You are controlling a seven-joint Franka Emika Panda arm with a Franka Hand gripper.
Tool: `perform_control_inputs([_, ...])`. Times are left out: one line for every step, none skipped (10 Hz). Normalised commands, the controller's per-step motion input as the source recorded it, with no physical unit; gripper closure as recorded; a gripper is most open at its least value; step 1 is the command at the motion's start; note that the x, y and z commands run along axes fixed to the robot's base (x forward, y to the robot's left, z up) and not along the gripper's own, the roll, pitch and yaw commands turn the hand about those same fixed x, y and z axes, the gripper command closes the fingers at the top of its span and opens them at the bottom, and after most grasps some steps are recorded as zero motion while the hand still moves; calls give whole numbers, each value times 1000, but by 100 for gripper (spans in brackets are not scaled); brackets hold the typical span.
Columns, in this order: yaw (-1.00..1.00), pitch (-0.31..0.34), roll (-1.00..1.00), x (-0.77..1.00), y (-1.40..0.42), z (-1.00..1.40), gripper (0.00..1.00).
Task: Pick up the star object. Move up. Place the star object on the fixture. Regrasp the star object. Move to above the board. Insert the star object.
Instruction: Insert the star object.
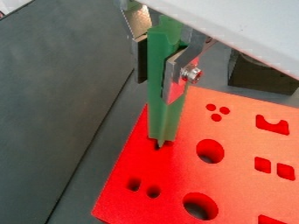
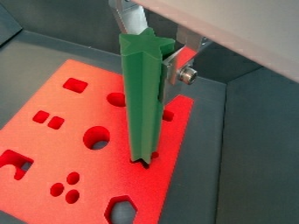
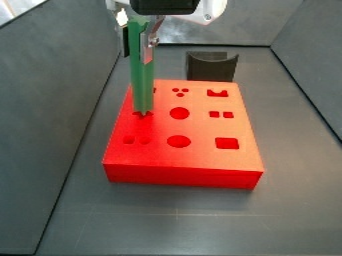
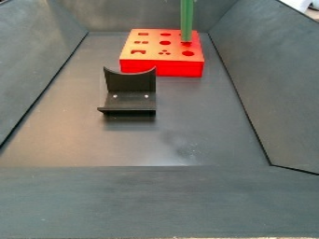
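we keep the end effector (image 1: 163, 66) clenched on the star object (image 3: 139, 75), upright over the board (image 3: 201, 150) at frame centre, lower tip at its hole for insertion

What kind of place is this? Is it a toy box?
Probably a robot test bench, not a toy box. A dark walled bin holds a red board with shaped holes and a black fixture. The end effector, above the board, holds a green star object upright.
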Motion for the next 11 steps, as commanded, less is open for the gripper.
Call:
perform_control_inputs([-89, -13, 31, 0, 0, -94, 100])
perform_control_inputs([-46, -26, 10, 0, 0, -31, 100])
perform_control_inputs([0, -3, 0, 0, 0, -14, 100])
perform_control_inputs([-169, -210, 23, 0, 0, -109, 100])
perform_control_inputs([-54, -234, 21, 0, 0, -60, 100])
perform_control_inputs([0, -14, 0, 0, 0, 0, 100])
perform_control_inputs([0, -17, 0, 0, 0, 0, 100])
perform_control_inputs([-20, 0, 0, 0, 0, 0, 100])
perform_control_inputs([-174, 0, 0, 0, 40, -91, 100])
perform_control_inputs([0, 0, 0, 0, 0, -34, 100])
perform_control_inputs([-100, 0, 0, 0, 0, -209, 100])
